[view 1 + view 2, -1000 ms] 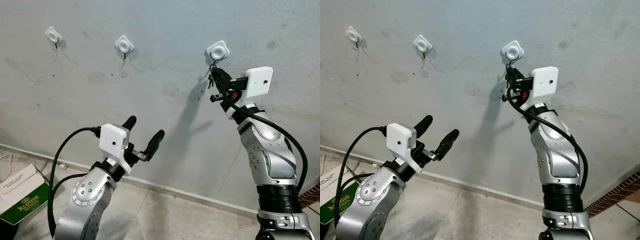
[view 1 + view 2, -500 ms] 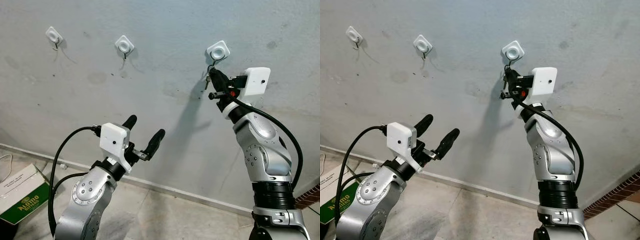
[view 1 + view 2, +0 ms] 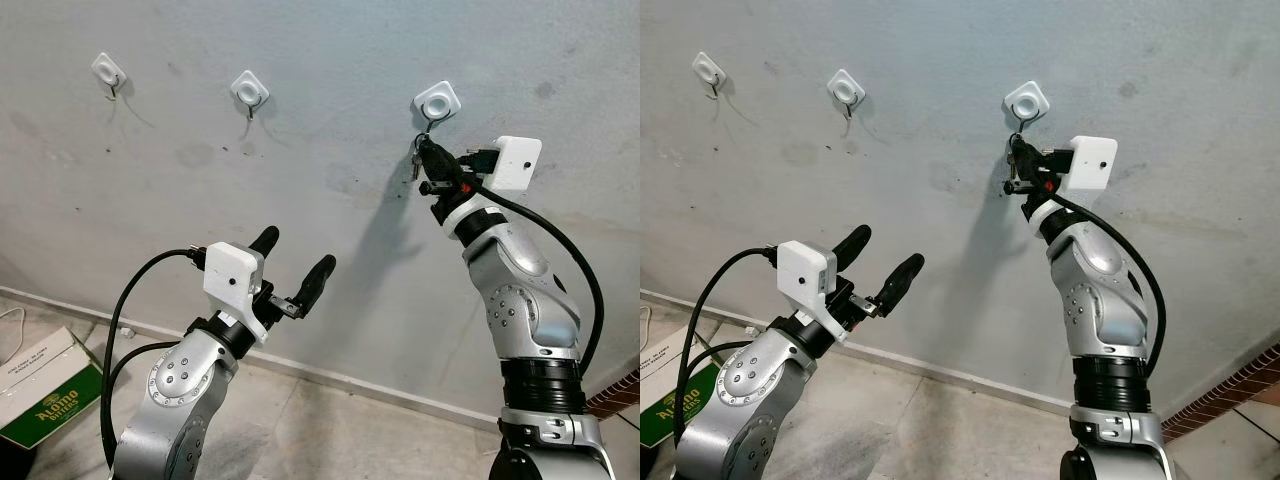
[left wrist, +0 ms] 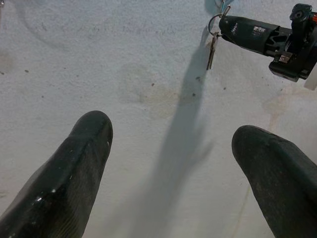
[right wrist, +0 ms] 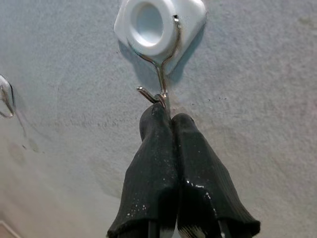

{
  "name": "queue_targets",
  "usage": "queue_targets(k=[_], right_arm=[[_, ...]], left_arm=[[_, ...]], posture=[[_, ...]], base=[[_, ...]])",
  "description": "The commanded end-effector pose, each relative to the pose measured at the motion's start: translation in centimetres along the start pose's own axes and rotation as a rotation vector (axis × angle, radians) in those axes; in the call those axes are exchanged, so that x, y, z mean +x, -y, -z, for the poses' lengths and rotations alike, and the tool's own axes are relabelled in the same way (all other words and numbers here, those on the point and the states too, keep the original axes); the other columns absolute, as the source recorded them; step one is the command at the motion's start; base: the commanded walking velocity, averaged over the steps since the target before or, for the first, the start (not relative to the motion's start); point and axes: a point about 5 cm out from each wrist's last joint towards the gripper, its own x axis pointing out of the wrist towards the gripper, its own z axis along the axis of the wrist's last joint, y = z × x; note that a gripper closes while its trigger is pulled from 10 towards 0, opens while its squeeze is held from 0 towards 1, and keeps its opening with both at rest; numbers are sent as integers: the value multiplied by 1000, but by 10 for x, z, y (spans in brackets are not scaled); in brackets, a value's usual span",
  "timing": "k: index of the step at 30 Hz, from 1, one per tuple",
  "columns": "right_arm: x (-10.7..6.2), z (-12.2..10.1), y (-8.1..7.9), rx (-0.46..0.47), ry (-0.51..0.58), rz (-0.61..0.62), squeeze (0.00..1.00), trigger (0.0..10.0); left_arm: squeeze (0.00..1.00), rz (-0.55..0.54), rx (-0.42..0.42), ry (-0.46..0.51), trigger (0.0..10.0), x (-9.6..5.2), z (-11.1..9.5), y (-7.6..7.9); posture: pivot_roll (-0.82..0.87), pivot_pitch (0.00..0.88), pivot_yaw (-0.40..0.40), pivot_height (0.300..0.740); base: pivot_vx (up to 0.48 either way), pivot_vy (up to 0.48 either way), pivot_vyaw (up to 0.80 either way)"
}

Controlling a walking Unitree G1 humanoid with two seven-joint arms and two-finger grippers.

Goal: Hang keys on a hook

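A white hook pad (image 3: 436, 101) with a wire hook (image 5: 159, 84) is fixed high on the wall at the right. My right gripper (image 3: 424, 152) is raised to it, fingertips just under the wire's curved end, and is shut on the key ring (image 4: 214, 24). A small key (image 4: 212, 49) dangles from the ring below the fingertips and against the wall. I cannot tell whether the ring sits over the hook's tip. My left gripper (image 3: 293, 262) is held lower, at centre left and away from the wall, open, with nothing between its fingers (image 4: 74, 163).
Two more white hooks (image 3: 107, 71) (image 3: 248, 90) are fixed on the grey wall to the left, with nothing on them. A green and white box (image 3: 45, 395) lies on the floor at lower left. A pale baseboard (image 3: 380, 385) runs along the foot of the wall.
My right gripper has hardly moved, still with the keys under the hook, but its wrist has turned. The left arm has lifted slightly.
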Motion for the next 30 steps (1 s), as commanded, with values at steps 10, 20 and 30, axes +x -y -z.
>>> queue_targets(k=[10,20,30], right_arm=[[-8,22,-10,56,-75,-1,0,10000],[-8,23,-8,38,-81,9,0,10000],[-8,24,-9,18,-76,7,1000,10000]], left_arm=[[0,25,0,13,10000,2,-5,2],[0,35,0,20,10000,4,-7,3],[0,35,-5,10,10000,3,-4,4]], posture=[[19,59,76,740],[18,57,75,740],[18,56,74,740]], base=[[0,0,0],[0,0,0],[0,0,0]])
